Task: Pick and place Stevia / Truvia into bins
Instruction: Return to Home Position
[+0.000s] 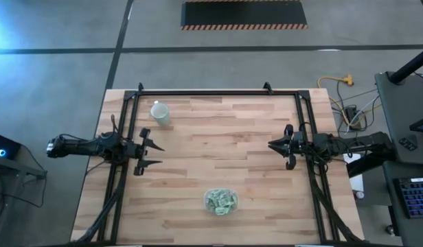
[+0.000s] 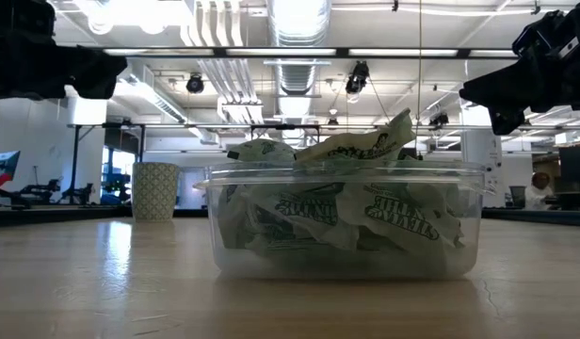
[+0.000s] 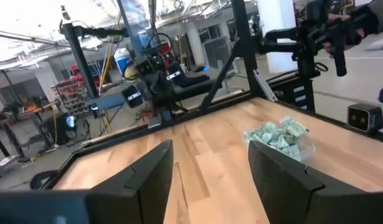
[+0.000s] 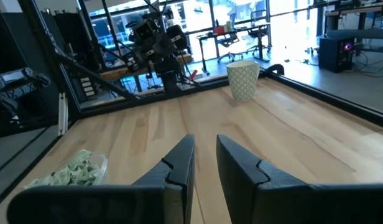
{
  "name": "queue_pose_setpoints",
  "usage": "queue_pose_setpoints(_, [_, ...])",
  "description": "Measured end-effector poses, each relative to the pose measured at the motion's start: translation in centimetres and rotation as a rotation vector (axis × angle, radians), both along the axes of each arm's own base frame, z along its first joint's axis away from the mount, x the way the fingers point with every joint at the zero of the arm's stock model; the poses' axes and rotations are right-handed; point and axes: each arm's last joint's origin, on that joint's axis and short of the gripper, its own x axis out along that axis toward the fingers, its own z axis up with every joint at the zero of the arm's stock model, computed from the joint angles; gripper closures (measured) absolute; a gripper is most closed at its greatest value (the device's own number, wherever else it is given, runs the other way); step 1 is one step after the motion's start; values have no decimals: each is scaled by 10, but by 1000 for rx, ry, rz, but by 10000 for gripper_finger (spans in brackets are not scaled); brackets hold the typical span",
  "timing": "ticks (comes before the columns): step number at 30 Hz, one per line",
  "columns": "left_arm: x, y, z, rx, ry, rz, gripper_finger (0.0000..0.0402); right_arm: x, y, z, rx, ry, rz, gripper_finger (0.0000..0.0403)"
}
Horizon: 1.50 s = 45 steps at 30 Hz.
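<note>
Pale green-and-white paper sachets (image 1: 221, 201) fill the shallow clear plastic bin (image 2: 224, 235), between the spread-fingered, empty left gripper (image 1: 154, 155) and the narrowly parted, empty right gripper (image 1: 275, 145).

You can make out dark green print on the crumpled sachets (image 2: 342, 212) packed in the clear bin (image 2: 224, 254) in the low view, most of it upside down and only partly legible, with "Stevia" readable as the one word there.
</note>
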Motion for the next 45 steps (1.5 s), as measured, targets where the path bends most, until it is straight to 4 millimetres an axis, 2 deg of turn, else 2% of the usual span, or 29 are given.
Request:
queue_pose_setpoints(20, [4,0,-5,29,56,-1,208,0,0,0,-9,2,3,344])
queue_pose_setpoints(33, [7,0,-9,32,101,-1,208,0,0,0,-362,40,15,344])
queue_pose_setpoints(45, [9,-1,-12,34,136,0,208,0,0,0,-343,37,13,344])
